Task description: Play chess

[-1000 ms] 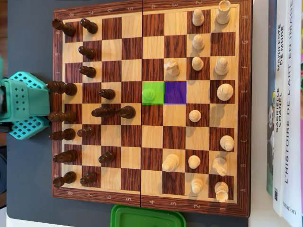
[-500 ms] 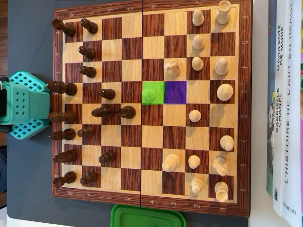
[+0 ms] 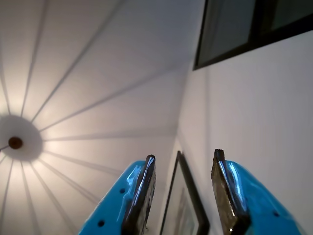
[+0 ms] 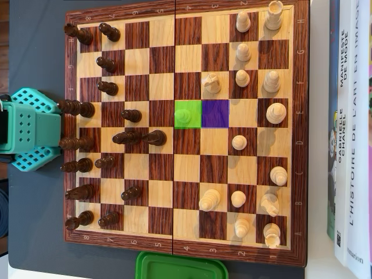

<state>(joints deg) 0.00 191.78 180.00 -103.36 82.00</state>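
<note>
In the overhead view a wooden chessboard [image 4: 183, 244] lies flat, with dark pieces [image 4: 107, 88] on its left side and light pieces [image 4: 243, 78] on its right. One square is tinted green [image 4: 188, 114] and has a pawn on it. The square to its right is tinted purple [image 4: 215, 114] and is empty. Only the arm's teal base [image 4: 29, 129] shows, at the board's left edge. In the wrist view my gripper [image 3: 185, 155] points up at the ceiling. Its blue fingers [image 3: 142, 191] stand apart with nothing between them.
Books [image 4: 349, 133] lie along the board's right edge. A green lid [image 4: 180, 267] sits at the board's bottom edge. The wrist view shows a ceiling lamp [image 3: 15, 142], a dark window [image 3: 244, 24] and a framed picture [image 3: 183, 205] on the wall.
</note>
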